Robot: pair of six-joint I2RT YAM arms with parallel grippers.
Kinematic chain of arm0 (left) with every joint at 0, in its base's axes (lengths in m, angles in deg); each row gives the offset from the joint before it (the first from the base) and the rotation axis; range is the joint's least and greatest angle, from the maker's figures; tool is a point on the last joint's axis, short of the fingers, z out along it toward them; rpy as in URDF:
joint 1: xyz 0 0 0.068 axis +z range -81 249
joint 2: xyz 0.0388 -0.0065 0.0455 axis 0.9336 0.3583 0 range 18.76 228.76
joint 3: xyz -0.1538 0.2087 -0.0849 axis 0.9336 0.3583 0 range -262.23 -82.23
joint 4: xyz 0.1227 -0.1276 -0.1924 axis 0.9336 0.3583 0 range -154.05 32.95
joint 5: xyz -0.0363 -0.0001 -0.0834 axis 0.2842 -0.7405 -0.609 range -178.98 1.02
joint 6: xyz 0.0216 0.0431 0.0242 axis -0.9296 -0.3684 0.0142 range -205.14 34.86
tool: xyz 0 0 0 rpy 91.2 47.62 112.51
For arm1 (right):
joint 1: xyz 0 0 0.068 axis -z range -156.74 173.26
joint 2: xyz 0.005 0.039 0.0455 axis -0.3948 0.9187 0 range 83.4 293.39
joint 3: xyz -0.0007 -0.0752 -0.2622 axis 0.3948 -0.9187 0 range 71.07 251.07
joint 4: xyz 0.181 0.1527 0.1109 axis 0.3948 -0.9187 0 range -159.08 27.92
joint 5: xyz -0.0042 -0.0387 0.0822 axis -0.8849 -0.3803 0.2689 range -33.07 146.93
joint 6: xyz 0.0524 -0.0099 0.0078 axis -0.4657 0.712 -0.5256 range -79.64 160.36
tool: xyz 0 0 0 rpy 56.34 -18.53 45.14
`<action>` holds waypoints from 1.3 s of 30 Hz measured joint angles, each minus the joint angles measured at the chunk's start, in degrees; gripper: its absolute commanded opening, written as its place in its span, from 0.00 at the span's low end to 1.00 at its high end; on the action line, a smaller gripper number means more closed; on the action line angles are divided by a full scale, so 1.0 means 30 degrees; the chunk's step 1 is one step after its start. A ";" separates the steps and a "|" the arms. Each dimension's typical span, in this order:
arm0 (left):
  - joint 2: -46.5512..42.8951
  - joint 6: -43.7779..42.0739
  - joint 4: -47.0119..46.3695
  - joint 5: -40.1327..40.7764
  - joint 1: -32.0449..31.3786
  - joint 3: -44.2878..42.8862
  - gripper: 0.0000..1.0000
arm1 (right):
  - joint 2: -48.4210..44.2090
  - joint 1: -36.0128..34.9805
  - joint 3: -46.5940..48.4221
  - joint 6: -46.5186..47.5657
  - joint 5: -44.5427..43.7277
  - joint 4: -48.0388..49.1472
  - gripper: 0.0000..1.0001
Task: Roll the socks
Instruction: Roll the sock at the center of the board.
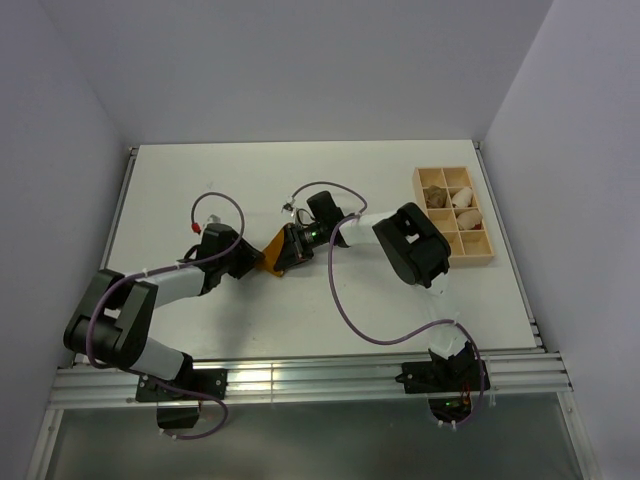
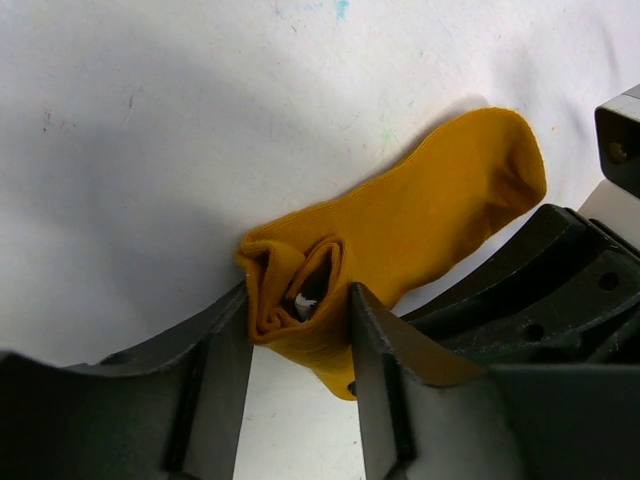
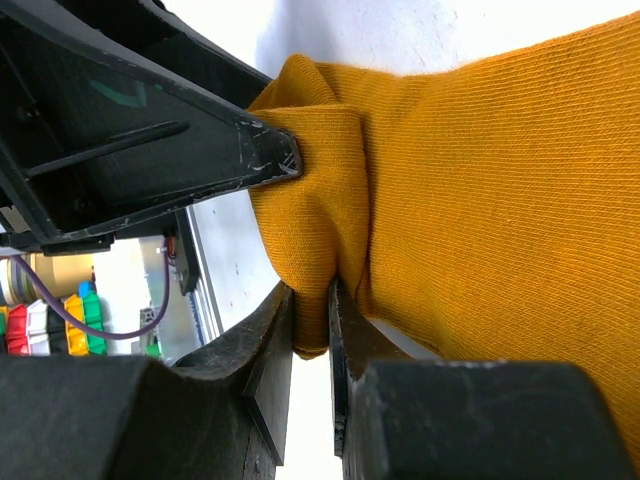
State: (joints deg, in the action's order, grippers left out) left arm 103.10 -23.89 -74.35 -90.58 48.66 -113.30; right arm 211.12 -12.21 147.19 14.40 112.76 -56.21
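Note:
The mustard-orange sock lies on the white table between both grippers. Its cuff end is rolled up, and a bit of white shows inside the roll. My left gripper is closing on that rolled end, one finger on each side. My right gripper is shut on a fold of the same sock, coming from the opposite side. The toe end lies flat on the table. No loose tan-brown sock is in view.
A wooden compartment tray stands at the right of the table. It holds cream-white bundles and a brownish bundle; I cannot tell what that one is. The right arm's cable loops across the table.

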 measured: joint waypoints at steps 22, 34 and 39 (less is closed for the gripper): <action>0.1530 -0.1596 0.3993 0.0437 -0.0874 -0.3388 0.31 | -0.5880 -0.1537 -0.3876 0.3774 -0.9661 -0.1741 0.64; 0.2222 -0.2382 0.5311 0.1035 -0.1421 -0.4692 0.30 | -0.8670 -0.6827 -0.4787 0.8728 -1.9569 -0.0437 0.68; 0.2346 -0.2470 0.5603 0.1071 -0.1464 -0.4940 0.30 | -0.8058 -0.7759 -0.4728 1.0367 -2.1864 0.0357 0.67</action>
State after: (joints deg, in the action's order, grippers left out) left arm 110.13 -31.30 -57.54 -87.37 44.27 -128.12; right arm 186.94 -35.48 133.01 45.50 47.17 -55.14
